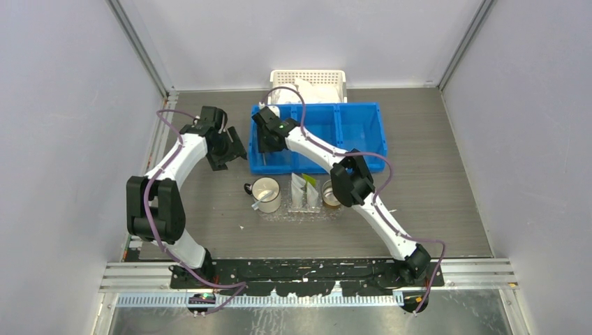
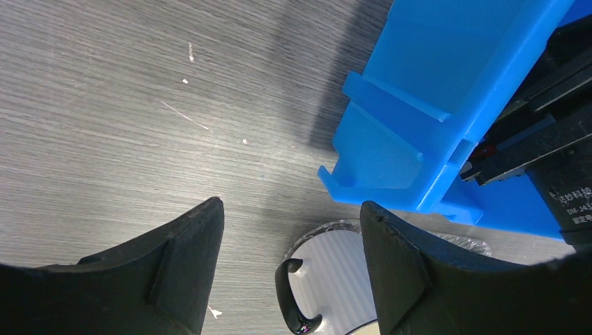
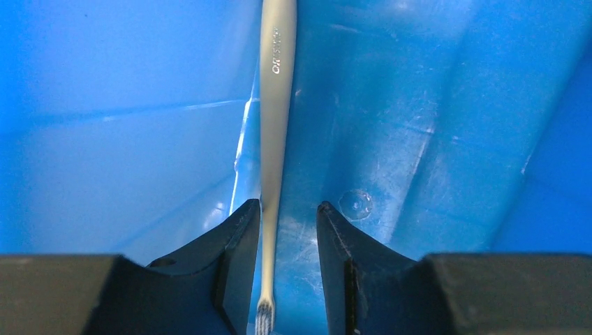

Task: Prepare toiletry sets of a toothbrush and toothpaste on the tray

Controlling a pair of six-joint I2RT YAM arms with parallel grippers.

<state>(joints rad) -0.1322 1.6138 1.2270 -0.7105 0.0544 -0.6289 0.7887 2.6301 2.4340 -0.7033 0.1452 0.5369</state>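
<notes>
A slim white toothbrush (image 3: 276,105) lies on the floor of the blue bin (image 3: 433,139), bristle end towards the camera. My right gripper (image 3: 288,209) reaches down into the bin's left compartment (image 1: 269,143). Its jaws straddle the handle: the left finger is against it and a gap shows on the right. My left gripper (image 2: 290,209) hangs open and empty over the table left of the bin (image 1: 227,150). The clear tray (image 1: 300,215) holds a white mug (image 1: 266,194) with a toothbrush in it, white and green toothpaste tubes (image 1: 305,190) and a second cup (image 1: 330,193).
A white perforated basket (image 1: 308,80) stands behind the blue bin (image 1: 349,129). In the left wrist view the bin's corner (image 2: 391,160) and the right arm's black wrist (image 2: 551,139) are close by, with the mug (image 2: 349,279) below.
</notes>
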